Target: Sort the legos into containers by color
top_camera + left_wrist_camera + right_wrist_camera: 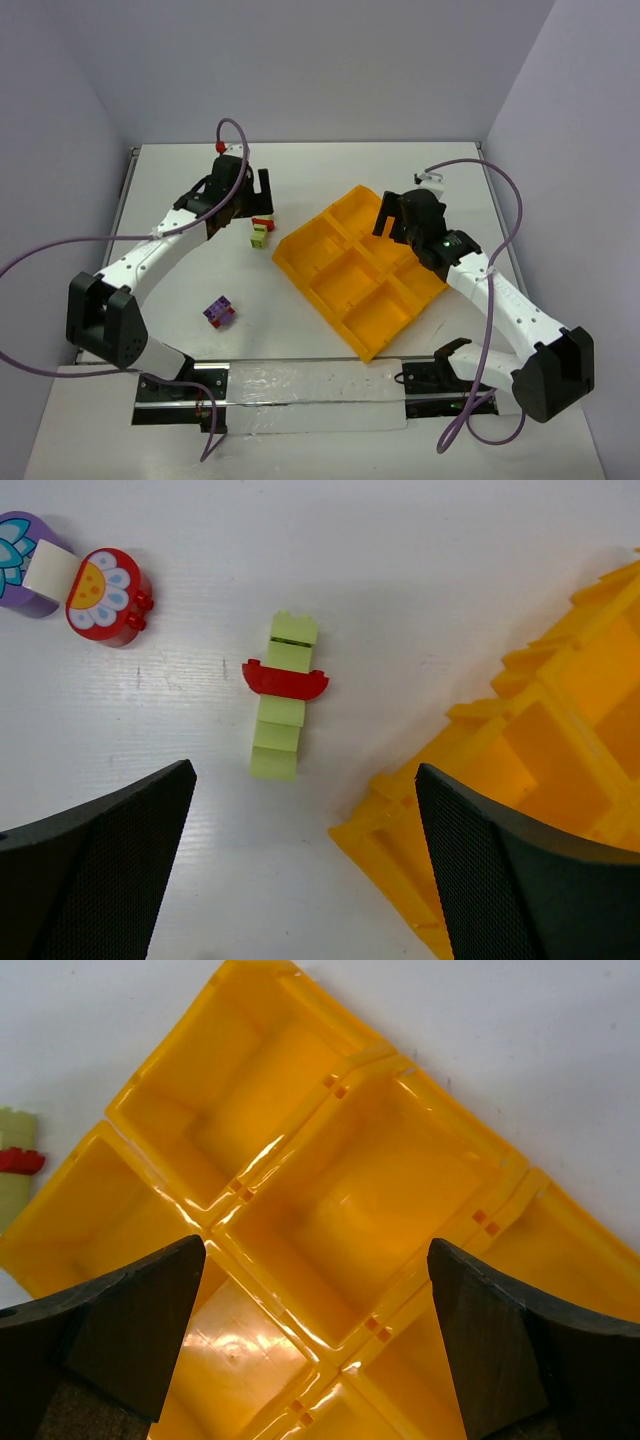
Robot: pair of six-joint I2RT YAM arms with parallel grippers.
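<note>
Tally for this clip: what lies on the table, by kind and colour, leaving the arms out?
Yellow-green and red lego clump: 1
Purple, white and red lego clump: 1
Purple and red lego clump: 1
Orange-yellow compartment tray: 1
Total: 4

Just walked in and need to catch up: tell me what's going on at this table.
Legos are to be sorted by color into the orange-yellow tray, and none shows in it yet. The left gripper hangs open above a yellow-green and red clump lying on the table beside the tray. The right gripper hangs open over the tray's empty compartments. A purple and red clump sits apart on the table, untouched.
</note>
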